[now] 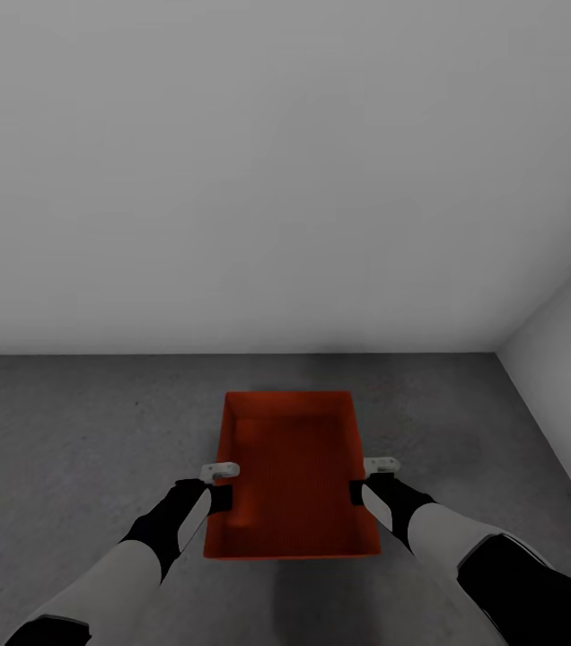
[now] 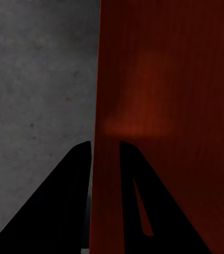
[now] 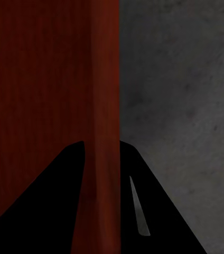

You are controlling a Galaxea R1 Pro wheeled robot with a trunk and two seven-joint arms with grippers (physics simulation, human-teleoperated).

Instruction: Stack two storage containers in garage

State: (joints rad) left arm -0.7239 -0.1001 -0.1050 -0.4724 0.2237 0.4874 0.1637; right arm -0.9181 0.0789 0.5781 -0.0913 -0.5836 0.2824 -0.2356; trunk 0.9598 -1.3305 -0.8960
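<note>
Your left pincer [image 1: 221, 484] pinches the left wall of the storage container [image 1: 290, 475], one finger inside, one outside. Your right pincer [image 1: 368, 480] grips the right wall likewise. The container is carried over the garage floor [image 1: 70, 431], short of the pale wall [image 1: 232, 179]. Judgement: one bin has reached the garage but is not set down; no second bin is seen, so stacking remains.
</note>
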